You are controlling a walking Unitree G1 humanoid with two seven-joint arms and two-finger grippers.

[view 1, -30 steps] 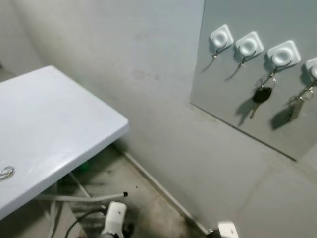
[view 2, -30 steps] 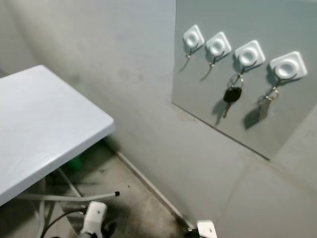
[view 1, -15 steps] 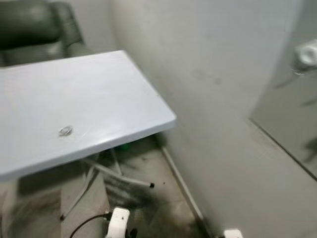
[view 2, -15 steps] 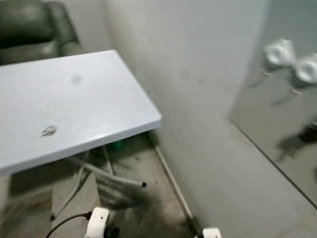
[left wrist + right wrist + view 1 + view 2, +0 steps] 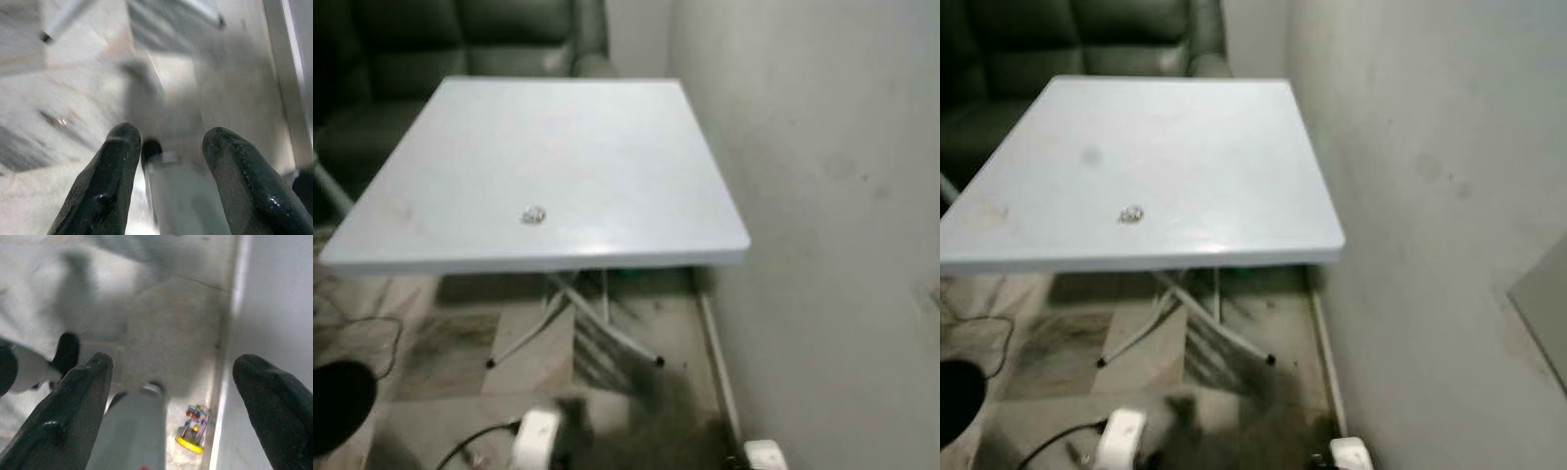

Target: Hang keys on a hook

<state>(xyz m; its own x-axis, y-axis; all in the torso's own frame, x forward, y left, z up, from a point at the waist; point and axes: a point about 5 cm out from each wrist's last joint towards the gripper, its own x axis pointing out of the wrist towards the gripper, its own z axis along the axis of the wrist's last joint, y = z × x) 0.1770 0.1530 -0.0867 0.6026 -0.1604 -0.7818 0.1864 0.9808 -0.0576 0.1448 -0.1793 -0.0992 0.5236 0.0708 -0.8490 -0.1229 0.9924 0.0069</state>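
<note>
The keys (image 5: pixel 533 215), a small, light, rigid metal cluster lying left of centre on the white table (image 5: pixel 636 137), will likely slide on its smooth top, so pinch the ring; left gripper (image 5: pixel 168 147) and right gripper (image 5: pixel 168 382) hang spread, empty.

One white folding worktop (image 5: pixel 607 127) stands against the wall, carrying one small set of keys (image 5: pixel 533 215). One dark sofa (image 5: pixel 460 39) sits behind it. Two tools hang low: the left tool (image 5: pixel 166 161) and the right tool (image 5: pixel 171 401), each with two black fingers spread apart.
</note>
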